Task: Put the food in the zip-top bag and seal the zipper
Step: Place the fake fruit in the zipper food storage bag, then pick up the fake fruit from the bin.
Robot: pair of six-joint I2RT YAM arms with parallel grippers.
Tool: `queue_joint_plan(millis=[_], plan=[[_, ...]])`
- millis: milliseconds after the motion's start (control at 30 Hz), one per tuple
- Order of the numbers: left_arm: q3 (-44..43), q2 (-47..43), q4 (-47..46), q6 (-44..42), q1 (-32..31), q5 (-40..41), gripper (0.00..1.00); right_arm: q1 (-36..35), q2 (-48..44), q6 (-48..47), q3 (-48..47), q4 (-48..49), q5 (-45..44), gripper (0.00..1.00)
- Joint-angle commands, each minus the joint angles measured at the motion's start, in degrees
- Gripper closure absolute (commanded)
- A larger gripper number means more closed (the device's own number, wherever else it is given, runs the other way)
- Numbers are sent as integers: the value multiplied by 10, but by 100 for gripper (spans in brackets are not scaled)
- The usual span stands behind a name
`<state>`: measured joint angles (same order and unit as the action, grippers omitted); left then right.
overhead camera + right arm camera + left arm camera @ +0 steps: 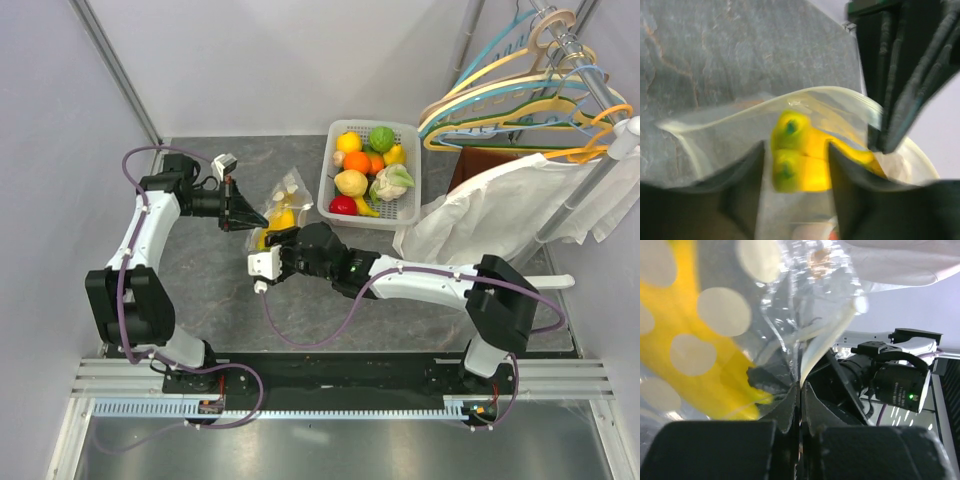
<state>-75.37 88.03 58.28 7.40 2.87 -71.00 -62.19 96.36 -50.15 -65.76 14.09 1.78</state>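
Zip-top bag (290, 195) rim clamped in my left pincer (800, 390) | right pincer (796, 145) straddles banana (790, 125), grip unclear | hold mouth wide, release deep.

Left gripper (801, 390) jaws were pinched together on the zipper (827, 342) edge of the clear dotted zip-top bag (790, 305). Yellow food (715, 385) sat inside, left. The right arm (890, 380), green light lit, was close behind.

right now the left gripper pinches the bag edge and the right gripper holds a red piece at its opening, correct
No: the piece in the right gripper is yellow, not red, as the right wrist view shows. The left gripper does pinch the edge of the bag.
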Motion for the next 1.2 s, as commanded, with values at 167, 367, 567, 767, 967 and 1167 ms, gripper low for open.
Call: queue_joint_plan(millis=[167, 367, 567, 767, 967, 1167], plan=[[-42, 22, 35, -19, 14, -22, 98, -6, -66, 30, -57, -109, 78, 17], [-55, 38, 34, -39, 21, 23, 98, -5, -146, 89, -44, -139, 115, 15], [-75, 30, -40, 32, 57, 44, 98, 53, -171, 312, -74, -152, 103, 15], [-136, -12, -64, 53, 63, 96, 98, 147, -149, 429, -125, -176, 89, 15], [-231, -9, -15, 10, 69, 184, 98, 193, -131, 459, -134, -208, 41, 16], [-183, -1, -39, 9, 67, 236, 98, 218, -81, 439, -155, -250, -13, 17]])
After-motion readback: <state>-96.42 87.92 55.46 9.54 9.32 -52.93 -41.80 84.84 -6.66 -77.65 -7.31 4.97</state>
